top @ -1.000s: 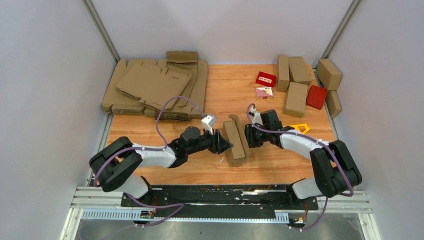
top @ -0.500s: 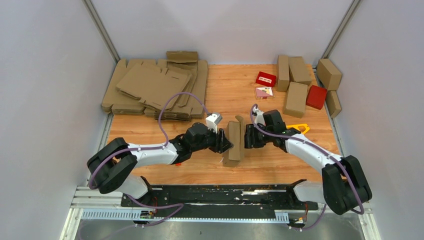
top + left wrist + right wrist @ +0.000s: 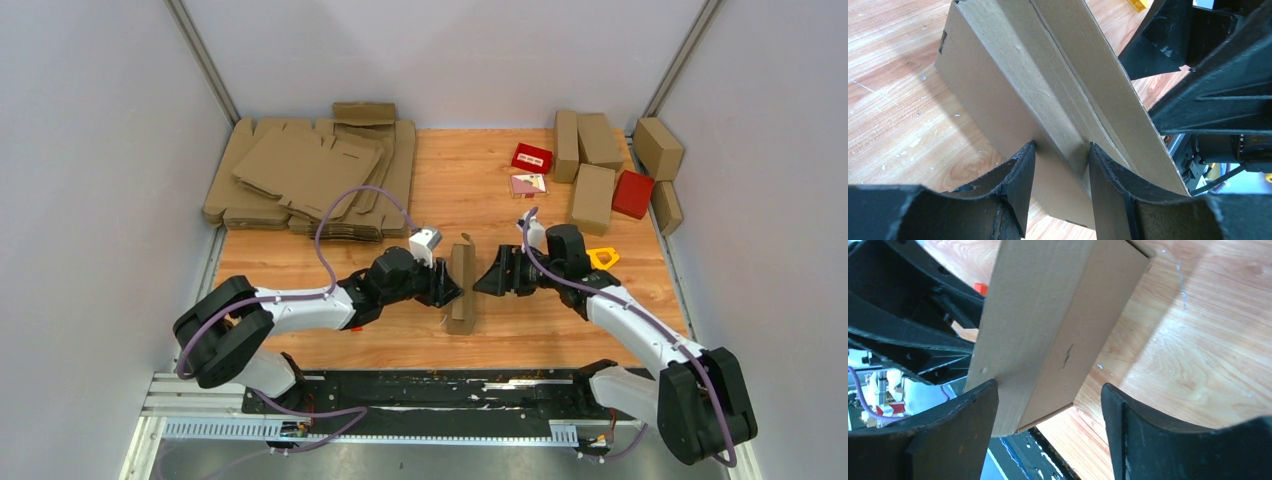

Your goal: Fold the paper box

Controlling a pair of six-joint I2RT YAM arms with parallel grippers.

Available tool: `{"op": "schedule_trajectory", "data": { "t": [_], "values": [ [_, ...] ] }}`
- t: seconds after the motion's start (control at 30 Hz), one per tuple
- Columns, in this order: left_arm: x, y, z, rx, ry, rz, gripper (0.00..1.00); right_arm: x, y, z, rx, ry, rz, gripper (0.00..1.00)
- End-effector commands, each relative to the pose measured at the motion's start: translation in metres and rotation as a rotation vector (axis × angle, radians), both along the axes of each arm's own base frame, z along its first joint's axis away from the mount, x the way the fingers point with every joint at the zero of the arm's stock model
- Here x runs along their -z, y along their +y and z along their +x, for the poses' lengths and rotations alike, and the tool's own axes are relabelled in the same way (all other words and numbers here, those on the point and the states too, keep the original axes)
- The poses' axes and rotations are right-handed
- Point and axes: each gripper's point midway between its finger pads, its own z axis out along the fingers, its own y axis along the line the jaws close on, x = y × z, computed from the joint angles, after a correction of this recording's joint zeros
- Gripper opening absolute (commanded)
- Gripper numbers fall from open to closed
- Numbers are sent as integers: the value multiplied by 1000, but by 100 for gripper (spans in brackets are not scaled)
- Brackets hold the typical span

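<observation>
The paper box [image 3: 462,283], a partly folded narrow brown carton, stands on its long edge near the table's front middle. My left gripper [image 3: 447,286] is shut on it from the left. In the left wrist view both fingers [image 3: 1018,172] press a fold of the paper box [image 3: 1013,80]. My right gripper [image 3: 487,278] stands open just right of the box and apart from it. In the right wrist view the paper box [image 3: 1048,315] reaches in beside one finger [image 3: 963,425] of that gripper [image 3: 1048,412], with a wide gap to the other.
A stack of flat cardboard sheets [image 3: 310,175] lies at the back left. Several folded brown cartons [image 3: 592,195] and two red boxes [image 3: 531,157] [image 3: 632,193] sit at the back right. A yellow piece [image 3: 601,257] lies behind my right wrist.
My right gripper has opened, let go of the box and moved up. The box has turned straighter and more upright in my left gripper.
</observation>
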Motion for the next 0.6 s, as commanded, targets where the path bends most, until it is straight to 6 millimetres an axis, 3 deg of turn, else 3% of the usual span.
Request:
{"op": "schedule_trajectory", "data": {
  "t": [0.0, 0.03, 0.1, 0.3, 0.47, 0.57],
  "values": [
    [21, 7, -14, 14, 58, 36, 51, -38, 14, 3, -40, -74, 115, 87],
    [21, 6, -15, 18, 65, 25, 51, -41, 14, 3, -41, -76, 120, 94],
    [23, 5, -17, 15, 79, 7, 51, -42, 15, 2, -44, -60, 111, 100],
    [21, 8, -20, -28, 109, -66, 51, -40, 4, 4, 30, -26, -30, 100],
    [14, 16, -22, -76, 103, -93, 52, -52, -31, 12, 200, -148, -152, 100],
    [12, 17, -24, -88, 104, -98, 53, -59, -29, 9, 191, -217, -95, 100]
  ]
}}
